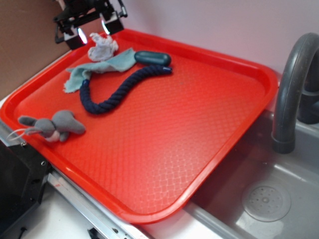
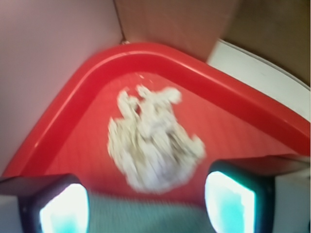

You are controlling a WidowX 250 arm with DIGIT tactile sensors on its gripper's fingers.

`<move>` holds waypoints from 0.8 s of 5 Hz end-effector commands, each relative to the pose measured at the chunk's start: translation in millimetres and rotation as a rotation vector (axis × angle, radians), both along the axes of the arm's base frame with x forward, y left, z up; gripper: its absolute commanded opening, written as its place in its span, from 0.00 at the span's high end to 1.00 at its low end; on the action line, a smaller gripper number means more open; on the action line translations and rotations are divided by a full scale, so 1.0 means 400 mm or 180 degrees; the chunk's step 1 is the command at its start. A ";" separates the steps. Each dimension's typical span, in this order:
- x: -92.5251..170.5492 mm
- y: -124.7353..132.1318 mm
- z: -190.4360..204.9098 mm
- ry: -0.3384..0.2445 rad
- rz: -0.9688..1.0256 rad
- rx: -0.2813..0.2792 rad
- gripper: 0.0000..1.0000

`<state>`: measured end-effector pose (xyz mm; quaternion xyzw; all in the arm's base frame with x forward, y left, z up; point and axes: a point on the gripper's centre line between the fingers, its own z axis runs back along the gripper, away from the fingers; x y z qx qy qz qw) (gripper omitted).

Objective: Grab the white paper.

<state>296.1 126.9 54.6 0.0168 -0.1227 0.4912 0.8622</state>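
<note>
The white paper point(image 1: 102, 46) is a crumpled off-white wad lying on the red tray point(image 1: 164, 129) near its far left corner, touching the pale teal cloth point(image 1: 99, 66). In the wrist view the paper point(image 2: 153, 141) lies ahead of and between my fingers, and the picture is blurred. My gripper point(image 1: 92, 34) hovers just above and behind the paper, open and empty. Its two fingertips point(image 2: 63, 208) show wide apart at the bottom of the wrist view, with the cloth point(image 2: 146, 213) between them.
A dark blue rope point(image 1: 117, 89) curls across the tray beside a dark teal oblong object point(image 1: 152, 58). A grey plush mouse point(image 1: 52, 125) lies at the tray's left edge. A grey sink point(image 1: 264, 189) with a faucet point(image 1: 289, 89) is on the right. A brown panel stands behind the gripper.
</note>
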 end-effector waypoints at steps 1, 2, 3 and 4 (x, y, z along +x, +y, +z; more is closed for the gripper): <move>0.034 0.058 -0.027 0.0048 -0.0101 0.0251 0.00; 0.040 0.074 -0.046 0.0210 -0.0080 0.0208 0.00; 0.037 0.064 -0.053 0.0201 -0.0095 0.0236 1.00; 0.028 0.046 -0.030 0.0345 -0.0125 0.0275 1.00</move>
